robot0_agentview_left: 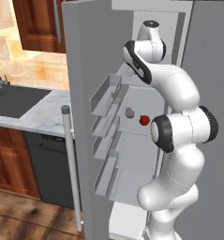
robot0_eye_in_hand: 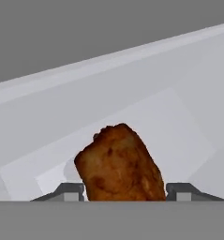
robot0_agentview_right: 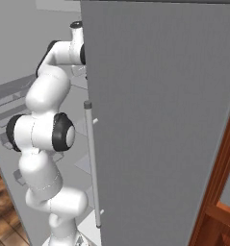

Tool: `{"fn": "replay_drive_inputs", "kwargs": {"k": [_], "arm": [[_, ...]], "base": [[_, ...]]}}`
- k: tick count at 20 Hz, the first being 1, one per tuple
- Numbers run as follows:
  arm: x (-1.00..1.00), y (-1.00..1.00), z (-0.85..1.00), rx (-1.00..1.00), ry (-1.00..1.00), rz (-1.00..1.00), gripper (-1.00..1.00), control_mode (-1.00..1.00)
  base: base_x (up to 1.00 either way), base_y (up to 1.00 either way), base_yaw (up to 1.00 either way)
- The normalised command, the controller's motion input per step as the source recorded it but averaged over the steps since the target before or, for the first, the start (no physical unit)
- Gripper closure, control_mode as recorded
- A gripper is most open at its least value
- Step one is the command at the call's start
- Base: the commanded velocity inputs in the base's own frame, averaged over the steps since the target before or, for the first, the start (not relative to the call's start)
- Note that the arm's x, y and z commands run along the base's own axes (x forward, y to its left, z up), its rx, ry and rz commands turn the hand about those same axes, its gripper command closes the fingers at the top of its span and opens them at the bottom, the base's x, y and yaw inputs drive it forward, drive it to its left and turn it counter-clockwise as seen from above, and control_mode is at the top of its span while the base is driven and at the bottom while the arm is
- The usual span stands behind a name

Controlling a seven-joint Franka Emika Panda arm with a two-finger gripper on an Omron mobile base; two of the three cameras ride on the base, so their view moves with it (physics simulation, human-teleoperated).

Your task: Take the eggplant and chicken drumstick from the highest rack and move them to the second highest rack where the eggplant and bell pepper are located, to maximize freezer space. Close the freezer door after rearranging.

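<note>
the chicken drumstick (robot0_eye_in_hand: 120, 164) is held between the gripper (robot0_eye_in_hand: 125, 190) fingertips on the highest rack; next, lifting clear and lowering to the second rack is required.

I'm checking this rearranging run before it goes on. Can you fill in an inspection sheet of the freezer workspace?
Surface: pale freezer shelf, bare around the drumstick.
Job's things: chicken drumstick sits between the fingertips; eggplant and red bell pepper lie apart on a lower rack.
Clutter: nothing seen.
Grippers: gripper, jaws closed against the drumstick.
Cables: nothing seen.
Surroundings: freezer door stands open; sink and countertop to the left.
</note>
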Motion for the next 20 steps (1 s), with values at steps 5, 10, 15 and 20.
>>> {"fn": "replay_drive_inputs", "kwargs": {"k": [5, 10, 15, 20], "arm": [[-0.83, 0.11, -0.35, 0.0, 0.0, 0.0, 1.0, -1.0], [-0.89, 0.13, -0.14, 0.0, 0.0, 0.0, 1.0, -1.0], [-0.85, 0.13, -0.13, 0.0, 0.0, 0.0, 1.0, -1.0], [-0.81, 0.12, -0.24, 0.0, 0.03, 0.02, 1.0, -1.0]], "base": [[0.0, 0.0, 0.0], [0.0, 0.0, 0.0], [0.0, 0.0, 0.0], [0.0, 0.0, 0.0]]}}
